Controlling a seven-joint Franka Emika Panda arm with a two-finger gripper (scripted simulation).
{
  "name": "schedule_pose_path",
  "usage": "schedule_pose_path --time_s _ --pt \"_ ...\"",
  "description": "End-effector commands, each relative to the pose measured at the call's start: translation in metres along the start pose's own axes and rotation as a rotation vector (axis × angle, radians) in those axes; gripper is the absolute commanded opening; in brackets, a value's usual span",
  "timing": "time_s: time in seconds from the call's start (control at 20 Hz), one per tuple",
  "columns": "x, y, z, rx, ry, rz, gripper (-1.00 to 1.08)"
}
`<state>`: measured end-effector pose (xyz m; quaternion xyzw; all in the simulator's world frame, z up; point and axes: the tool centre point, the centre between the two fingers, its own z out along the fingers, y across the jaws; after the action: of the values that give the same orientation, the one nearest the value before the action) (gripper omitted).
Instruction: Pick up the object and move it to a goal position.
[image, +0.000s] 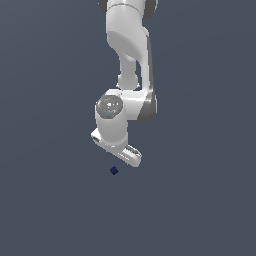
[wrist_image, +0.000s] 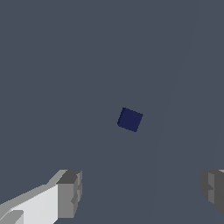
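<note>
Below the white, smooth-shelled arm you see the gripper (image: 118, 151) hanging with its grey ridged fingertips (wrist_image: 70, 194) spread wide and holding nothing, while the tiny matte navy cube (image: 114, 171) rests on the plain slate-grey floor (image: 200, 210), just under the gripper and clear of both fingers.

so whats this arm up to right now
A white robot arm in a simulated scene is going after a tiny dark navy-blue cube. The gripper is open and holds nothing, its grey fingers spread wide. In the wrist view the cube sits ahead of the fingertips, not between them. In the exterior view the cube lies just below the gripper, apart from it, on the plain grey floor.
</note>
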<state>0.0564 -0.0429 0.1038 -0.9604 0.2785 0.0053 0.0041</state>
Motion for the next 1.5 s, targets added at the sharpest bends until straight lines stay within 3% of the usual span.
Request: schedule_pose_path --time_s 0.0,0.65,1.15,1.45 --pt "0.008 0.001 0.008 0.000 0.002 0.078 1.00" --pt "0.033 0.003 0.037 -0.002 0.012 0.327 1.00" --pt "0.035 0.004 0.043 -0.003 0.013 0.349 1.00" --pt "0.035 0.005 0.070 -0.003 0.013 0.352 1.00"
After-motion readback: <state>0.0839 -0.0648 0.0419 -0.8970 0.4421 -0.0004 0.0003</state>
